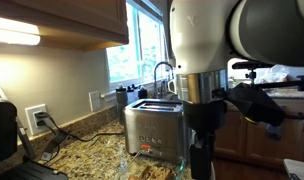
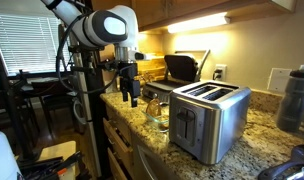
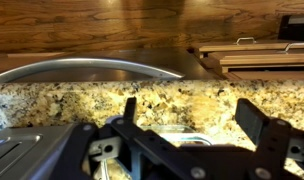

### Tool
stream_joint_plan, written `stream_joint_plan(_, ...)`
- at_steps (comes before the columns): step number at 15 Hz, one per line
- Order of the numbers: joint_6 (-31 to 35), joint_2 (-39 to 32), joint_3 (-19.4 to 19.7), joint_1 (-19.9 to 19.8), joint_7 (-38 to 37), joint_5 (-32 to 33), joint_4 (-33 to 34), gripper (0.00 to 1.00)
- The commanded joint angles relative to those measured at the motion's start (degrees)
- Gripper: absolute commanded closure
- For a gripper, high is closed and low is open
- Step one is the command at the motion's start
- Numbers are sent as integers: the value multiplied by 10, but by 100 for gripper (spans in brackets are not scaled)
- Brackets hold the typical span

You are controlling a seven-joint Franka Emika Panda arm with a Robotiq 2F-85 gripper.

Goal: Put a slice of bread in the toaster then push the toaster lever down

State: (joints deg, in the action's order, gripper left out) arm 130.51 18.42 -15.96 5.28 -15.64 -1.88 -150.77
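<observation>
The steel toaster [image 1: 152, 128] stands on the speckled granite counter, its two slots [image 2: 210, 92] facing up and empty. A dark lever slot [image 2: 185, 122] shows on its narrow end face. My gripper [image 2: 130, 90] hangs open to the side of a clear glass dish [image 2: 160, 108] beside the toaster. In the wrist view the gripper [image 3: 189, 108] has its two black fingers spread wide near the dish rim [image 3: 172, 128], with nothing between them. A tan patch in the dish [image 1: 147, 172] may be the slice of bread; my gripper body hides most of it. The toaster's corner [image 3: 22, 155] shows at lower left.
A black appliance [image 2: 182, 68] sits at the back against the wall. A sink with a faucet [image 1: 164, 72] lies behind the toaster under the window. A dark bottle [image 2: 295, 98] stands past the toaster. Wooden cabinets [image 1: 62, 20] hang overhead.
</observation>
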Motion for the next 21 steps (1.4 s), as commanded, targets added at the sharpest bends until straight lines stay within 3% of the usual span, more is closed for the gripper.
stream_joint_plan(1,-1,-1,13,12,-4,5,1,0)
stream_joint_plan(10,8,-7,12,8,-13,11,5,0)
stream_joint_plan(21,62,-134,22,-4,-70,87,105,0)
